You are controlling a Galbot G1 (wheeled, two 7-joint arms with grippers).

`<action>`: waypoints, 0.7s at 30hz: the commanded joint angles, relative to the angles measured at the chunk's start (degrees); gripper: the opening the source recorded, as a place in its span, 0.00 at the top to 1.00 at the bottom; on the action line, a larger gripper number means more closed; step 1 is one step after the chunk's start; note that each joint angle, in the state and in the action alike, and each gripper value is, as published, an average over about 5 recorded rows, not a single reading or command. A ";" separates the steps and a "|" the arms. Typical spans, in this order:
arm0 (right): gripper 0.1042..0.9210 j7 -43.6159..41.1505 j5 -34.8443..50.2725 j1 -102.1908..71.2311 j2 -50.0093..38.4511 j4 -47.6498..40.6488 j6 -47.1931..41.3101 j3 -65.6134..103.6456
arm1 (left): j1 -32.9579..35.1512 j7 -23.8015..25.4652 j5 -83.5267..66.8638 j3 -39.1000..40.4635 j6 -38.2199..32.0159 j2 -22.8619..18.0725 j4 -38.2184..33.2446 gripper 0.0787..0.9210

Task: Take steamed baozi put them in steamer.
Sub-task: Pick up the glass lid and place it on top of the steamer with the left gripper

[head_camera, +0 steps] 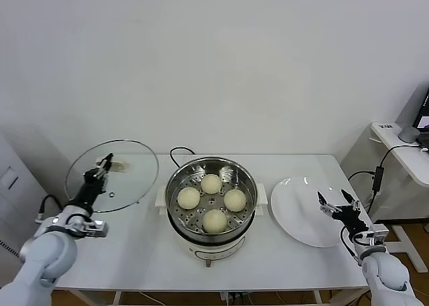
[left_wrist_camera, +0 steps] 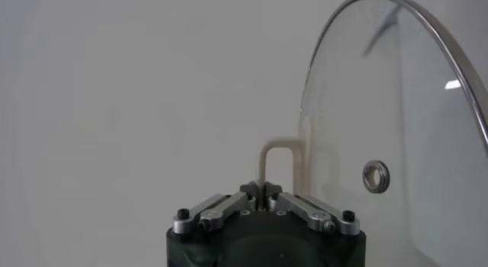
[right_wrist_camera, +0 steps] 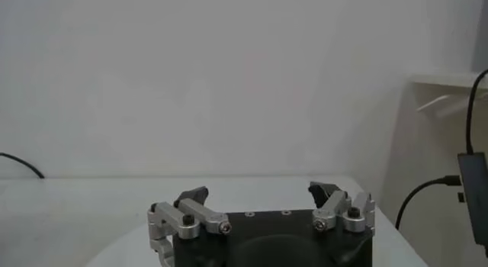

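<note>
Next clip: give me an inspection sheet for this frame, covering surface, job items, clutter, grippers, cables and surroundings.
Surface: white table, bare apart from the items below.
Job's things: four steamed baozi sit on the perforated tray inside the steamer at table centre; none outside it.
Clutter: empty white plate right of the steamer.
Grippers: left gripper holds the glass lid by its handle, raised and tilted left of the steamer; right gripper hangs open over the plate's right edge, holding nothing.
Cables: black cord behind the steamer; another cable hangs beside the side desk.
Surroundings: plain white wall; side desk at right.
</note>
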 commanded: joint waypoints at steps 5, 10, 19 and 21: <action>0.12 -0.14 0.01 -0.12 -0.52 -0.11 0.01 -0.14 | -2.69 8.40 7.69 16.33 19.44 -1.57 -12.12 0.97; 0.12 -0.15 -0.12 0.04 -0.34 -0.47 -0.02 -0.26 | -3.43 9.92 11.50 19.56 22.71 -3.66 -12.61 0.97; 0.12 -0.32 -0.42 0.47 0.00 -1.43 0.02 -0.49 | -5.76 10.42 15.68 24.60 25.16 -9.05 -11.06 0.97; 0.12 -0.40 -0.45 0.52 -0.04 -1.66 0.05 -0.51 | -6.49 10.47 16.65 25.82 25.32 -10.36 -10.65 0.97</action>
